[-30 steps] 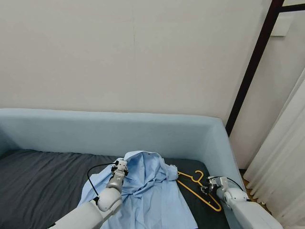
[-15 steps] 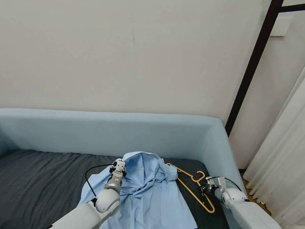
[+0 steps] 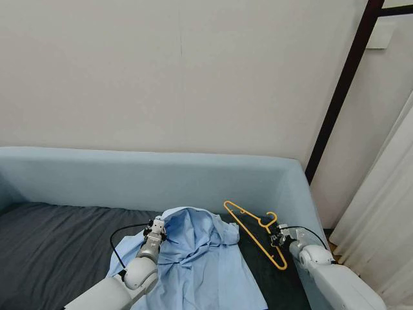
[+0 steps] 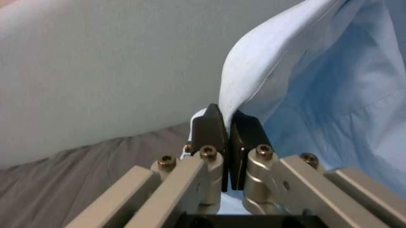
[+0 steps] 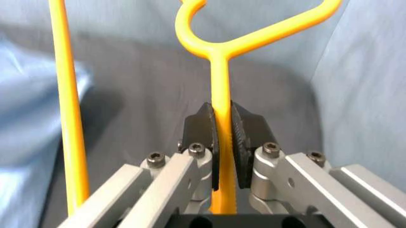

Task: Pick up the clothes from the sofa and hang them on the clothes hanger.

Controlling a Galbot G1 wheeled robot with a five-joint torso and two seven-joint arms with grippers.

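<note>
A light blue shirt (image 3: 193, 255) lies crumpled on the dark grey seat of the sofa (image 3: 58, 239). My left gripper (image 3: 155, 227) is shut on a fold of the shirt (image 4: 266, 61) at its left edge, the cloth pinched between the black pads (image 4: 209, 130). An orange hanger (image 3: 253, 231) is lifted off the seat to the right of the shirt. My right gripper (image 3: 278, 236) is shut on the hanger (image 5: 219, 85) just below its hook, with one arm of the hanger running alongside.
The sofa's pale blue backrest (image 3: 161, 177) and right armrest (image 3: 298, 194) enclose the seat. A dark vertical post (image 3: 339, 90) and white curtain (image 3: 381, 232) stand to the right. Open grey seat lies to the left of the shirt.
The right gripper has raised the hanger off the seat and up toward the backrest. The left gripper has drawn slightly left and down with the shirt's fold.
</note>
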